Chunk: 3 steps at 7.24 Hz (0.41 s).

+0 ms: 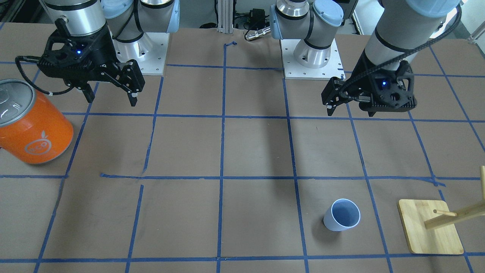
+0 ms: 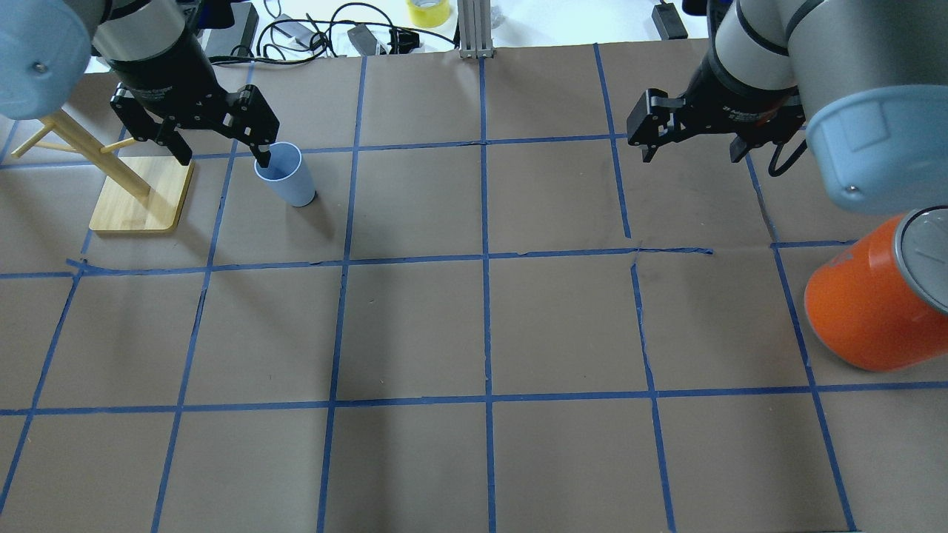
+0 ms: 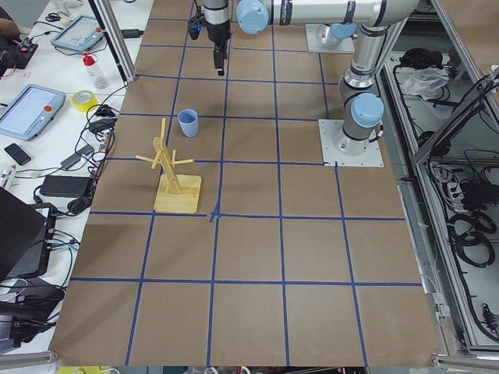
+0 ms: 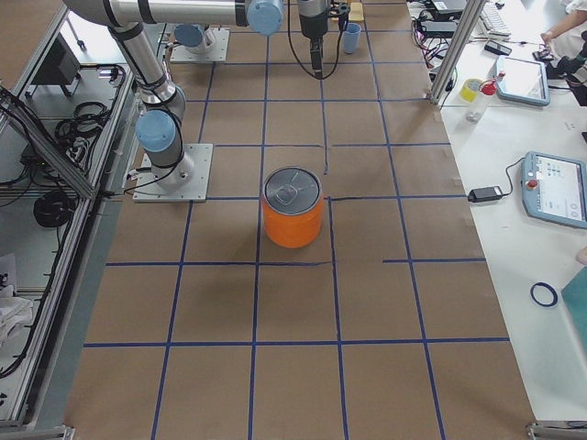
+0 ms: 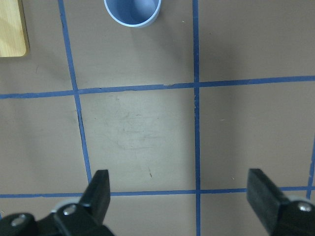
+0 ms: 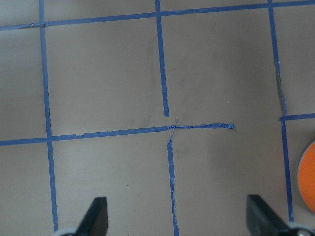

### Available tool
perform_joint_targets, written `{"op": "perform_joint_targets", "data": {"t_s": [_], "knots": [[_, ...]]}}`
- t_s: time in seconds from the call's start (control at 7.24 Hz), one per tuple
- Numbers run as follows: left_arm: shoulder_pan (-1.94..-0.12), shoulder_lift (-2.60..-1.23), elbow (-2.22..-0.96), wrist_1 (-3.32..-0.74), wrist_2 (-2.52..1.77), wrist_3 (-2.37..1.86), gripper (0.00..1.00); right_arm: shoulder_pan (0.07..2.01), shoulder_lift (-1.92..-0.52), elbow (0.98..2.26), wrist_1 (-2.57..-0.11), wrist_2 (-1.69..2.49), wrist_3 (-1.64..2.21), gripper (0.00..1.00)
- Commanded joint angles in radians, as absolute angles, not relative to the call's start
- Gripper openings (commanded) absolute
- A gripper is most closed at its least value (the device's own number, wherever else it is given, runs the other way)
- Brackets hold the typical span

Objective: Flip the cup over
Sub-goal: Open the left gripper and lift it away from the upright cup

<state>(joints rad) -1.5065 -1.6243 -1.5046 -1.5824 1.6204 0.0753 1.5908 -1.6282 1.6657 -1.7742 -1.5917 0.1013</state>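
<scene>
The pale blue cup (image 2: 285, 174) stands on its base, mouth up, on the brown table; it also shows in the front view (image 1: 341, 214), the left side view (image 3: 188, 122) and at the top of the left wrist view (image 5: 133, 11). My left gripper (image 2: 224, 158) hangs open and empty above the table, apart from the cup, which lies ahead of its fingers (image 5: 98, 191). My right gripper (image 2: 692, 154) is open and empty, raised above the table's other half, far from the cup.
A large orange can (image 2: 874, 303) with a silver top stands near my right arm. A wooden peg rack on a bamboo base (image 2: 141, 196) stands beside the cup. Blue tape lines grid the table. Cables and tape rolls lie past the far edge.
</scene>
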Motion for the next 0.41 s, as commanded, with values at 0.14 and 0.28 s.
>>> {"op": "perform_joint_targets", "data": {"t_s": [0.14, 0.28], "knots": [[-1.496, -1.571, -1.572, -1.543, 1.62, 0.06, 1.0, 1.578, -1.621, 1.605, -1.683, -1.594, 0.101, 1.0], [-1.496, -1.566, -1.568, -1.542, 1.62, 0.045, 1.0, 1.582, -1.626, 1.609, -1.652, -1.607, 0.101, 1.0]]}}
